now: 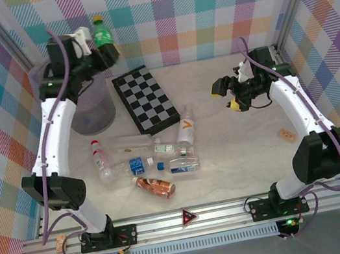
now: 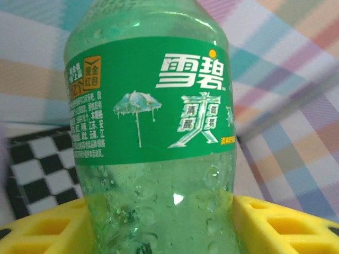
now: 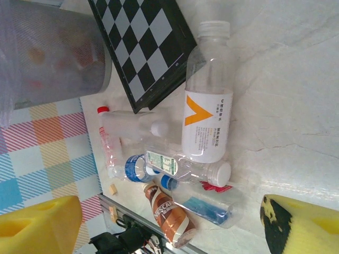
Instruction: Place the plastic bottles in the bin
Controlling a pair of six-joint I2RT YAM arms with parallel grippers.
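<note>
Loose bottles (image 1: 156, 159) lie mid-table, at 7 o'clock from chessboard (image 1: 147, 99). Right gripper (image 1: 225, 96) at 3 o'clock, fingers wide apart, empty. Bin (image 1: 96, 113) at 10 o'clock. Left gripper (image 1: 101, 48) raised at 11 o'clock, past bin, clamping green bottle (image 1: 101, 34).

The top external camera looks down from above and behind the arm bases over the whole table (image 1: 244, 173); the left wrist camera faces sideways, very close to the green bottle (image 2: 153, 132) (a corner of the chequered board (image 2: 37, 169) shows behind it); the right wrist camera looks down from farther off on the lying bottles (image 3: 206, 121), the board and the bin (image 3: 47, 58), all shared with the top view.
</note>
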